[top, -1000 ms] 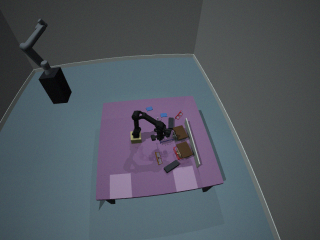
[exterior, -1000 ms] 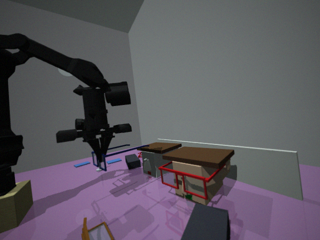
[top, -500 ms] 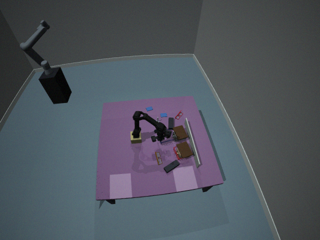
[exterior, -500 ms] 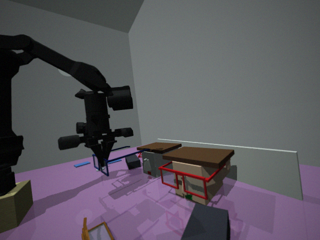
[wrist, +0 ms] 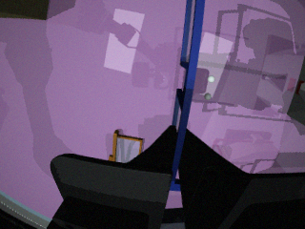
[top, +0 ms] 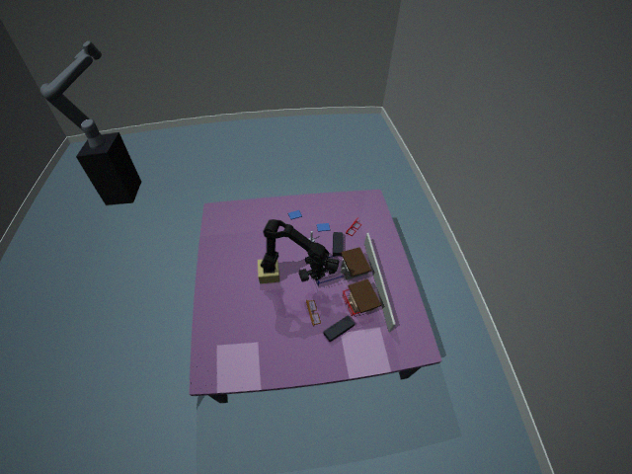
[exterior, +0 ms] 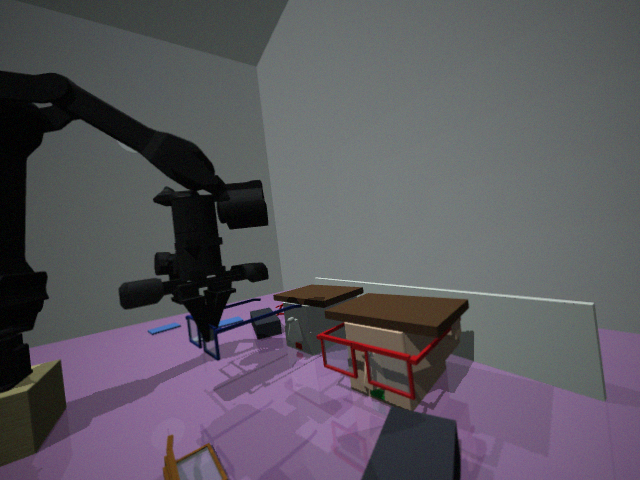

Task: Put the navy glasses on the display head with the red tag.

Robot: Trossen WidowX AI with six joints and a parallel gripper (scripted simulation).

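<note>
We see the navy glasses (exterior: 209,330), a thin, square-cornered dark blue frame with two clear rectangular lenses and long straight temples. The black gripper (exterior: 207,330) points straight down and is clamped on the front of the frame, on one lens's rim, to one side of the bridge. The glasses hang just above the purple table (exterior: 129,392), lenses toward the camera in the exterior view and temples reaching back toward the far display head (exterior: 310,330). That head is a grey block with a flat brown top, and a small red tag (exterior: 298,345) shows low on its front. The temple tips end close to its face; we cannot tell whether they touch.

The nearer head (exterior: 400,356) is tan with a brown top, wears red glasses (exterior: 369,359), and carries a small green tag (exterior: 378,395) low on its front.

From the wrist view, the blue frame (wrist: 189,64) runs up from between the dark fingers.

No writing or brand is readable anywhere.
</note>
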